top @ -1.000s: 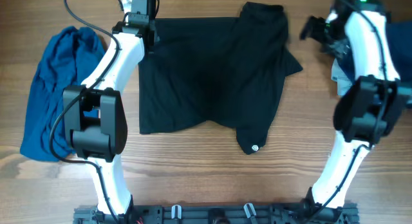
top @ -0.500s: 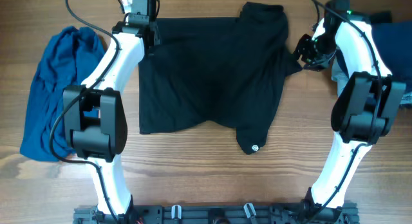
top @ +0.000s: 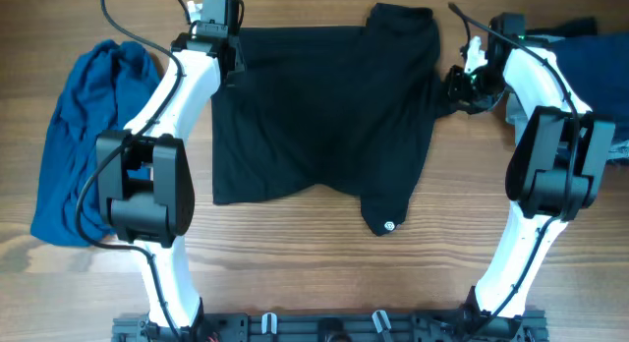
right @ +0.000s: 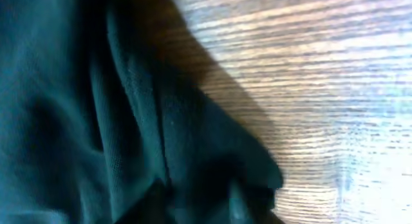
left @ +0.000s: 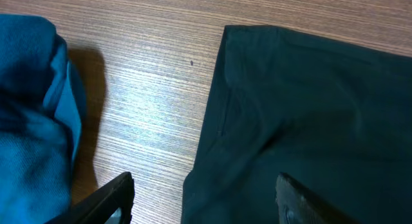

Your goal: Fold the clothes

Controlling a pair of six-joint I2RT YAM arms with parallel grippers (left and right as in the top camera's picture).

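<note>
Overhead: black garment [top: 324, 116] spread mid-counter [top: 295, 263]. Left gripper [top: 218, 13] at its far-left corner, right gripper [top: 460, 84] at its right edge. Blue garment [top: 84, 136] bunched left.
Left wrist: fingers [left: 109, 198] apart over garment edge.
Right wrist: dark cloth close, blurred; gripper state unclear.

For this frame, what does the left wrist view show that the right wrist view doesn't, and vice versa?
Left wrist only: the blue garment beside a straight edge of the black garment, with the left gripper open over that edge. Right wrist only: a bunched, pointed flap of that garment, close up. Both: black fabric lying on the wooden table.
</note>
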